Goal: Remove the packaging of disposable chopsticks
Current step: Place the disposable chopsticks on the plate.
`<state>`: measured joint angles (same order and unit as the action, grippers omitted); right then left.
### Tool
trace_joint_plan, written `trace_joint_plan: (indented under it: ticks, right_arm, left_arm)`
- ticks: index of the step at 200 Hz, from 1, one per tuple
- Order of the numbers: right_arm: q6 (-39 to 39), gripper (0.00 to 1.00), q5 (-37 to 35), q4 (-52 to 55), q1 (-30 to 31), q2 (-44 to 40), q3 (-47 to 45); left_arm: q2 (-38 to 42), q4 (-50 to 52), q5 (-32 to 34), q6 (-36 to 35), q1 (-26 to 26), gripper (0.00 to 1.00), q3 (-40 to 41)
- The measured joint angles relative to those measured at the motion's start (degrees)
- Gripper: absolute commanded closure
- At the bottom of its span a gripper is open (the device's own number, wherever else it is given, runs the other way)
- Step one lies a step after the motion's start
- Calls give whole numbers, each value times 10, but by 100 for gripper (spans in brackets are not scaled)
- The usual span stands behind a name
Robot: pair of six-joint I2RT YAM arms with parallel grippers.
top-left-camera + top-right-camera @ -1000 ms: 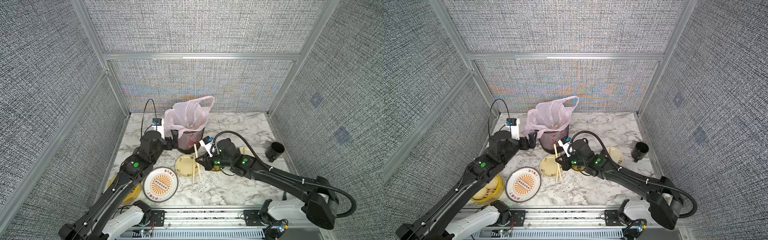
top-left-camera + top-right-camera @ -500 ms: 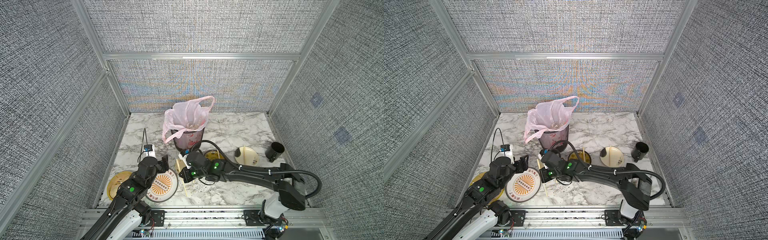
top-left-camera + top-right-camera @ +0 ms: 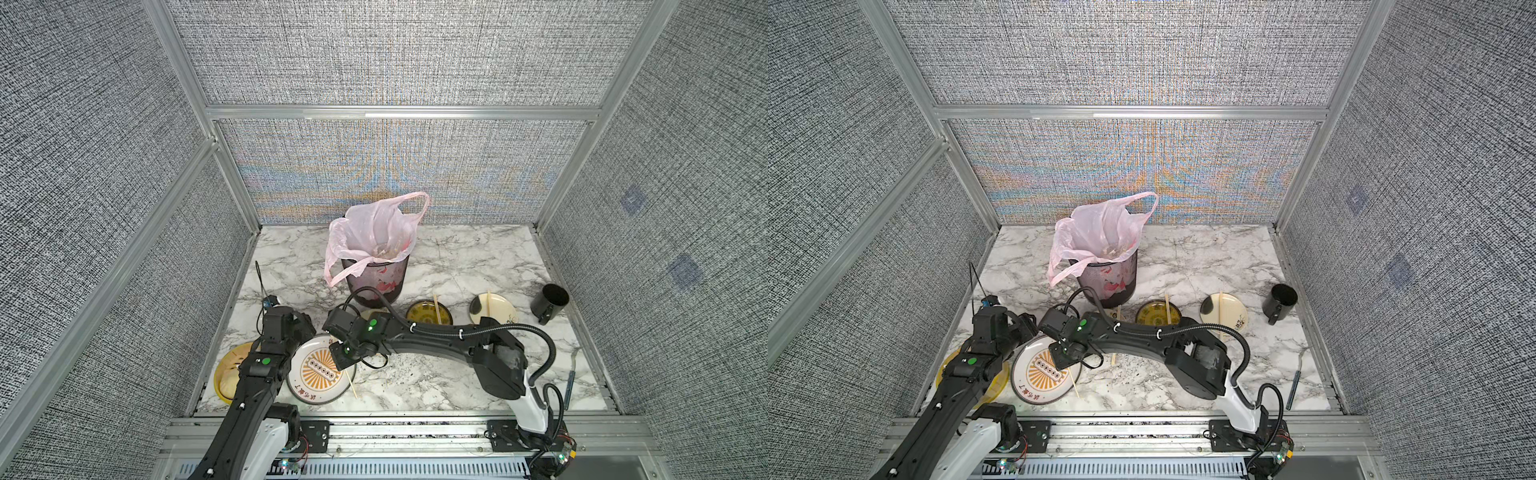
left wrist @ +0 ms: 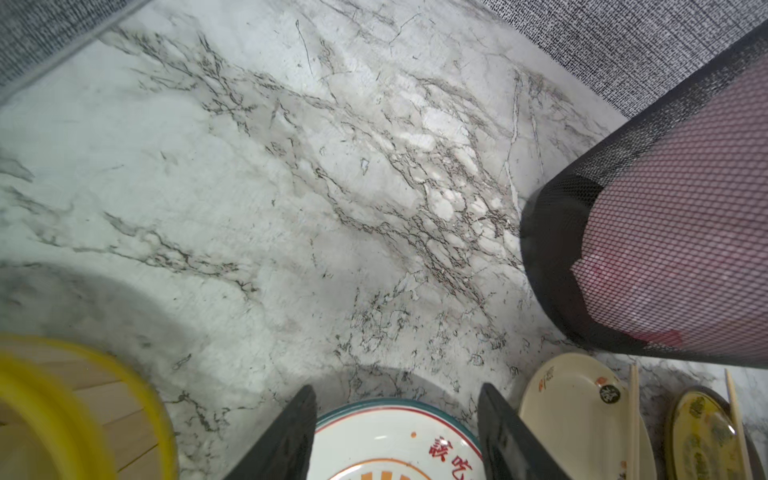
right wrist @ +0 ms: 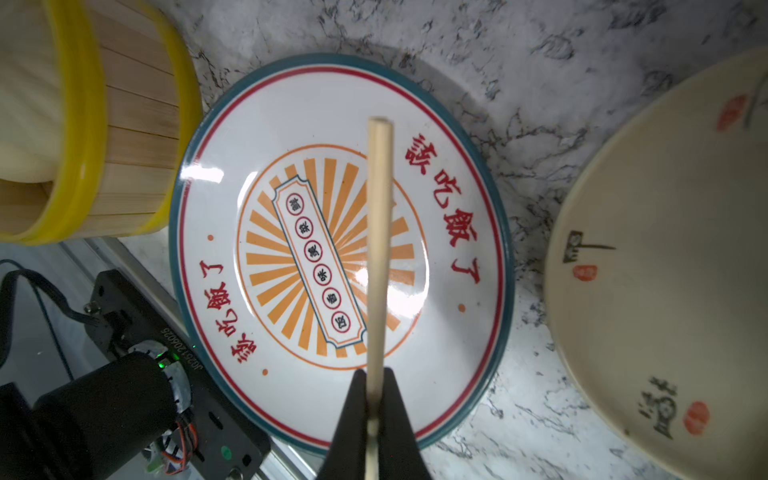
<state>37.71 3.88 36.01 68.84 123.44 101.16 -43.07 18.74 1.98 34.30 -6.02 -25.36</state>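
Over the sunburst plate (image 5: 291, 104) | right gripper (image 5: 376, 374) is pinching one chopstick (image 5: 379, 249), jaws tight on it | left gripper (image 4: 395, 388) is hovering at its rim, part-spread, gripping nothing

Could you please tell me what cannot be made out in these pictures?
- Chopsticks: held end hidden by the right gripper's shut jaws, right wrist view.
- Pink bag: contents too small, in a top view.
- Yellow steamer: blurred and cut by the edge, left wrist view.
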Motion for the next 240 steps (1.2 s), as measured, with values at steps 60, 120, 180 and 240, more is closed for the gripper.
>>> trace_joint_plan:
  ticks: [60,120,180,240]
  right_arm:
    - [-11,100,16,81,-14,66,96]
    - [-16,100,41,126,-31,118,168]
    - [-17,100,56,146,-37,138,192]
    - [-19,89,58,154,-39,146,204]
  left_arm:
    - [-32,-27,-20,-3,17,37,-10]
    - [-56,-44,-37,2,39,38,-22]
    - [-26,-44,-56,1,39,38,-10]
    - [-20,-49,-68,-1,39,38,-3]
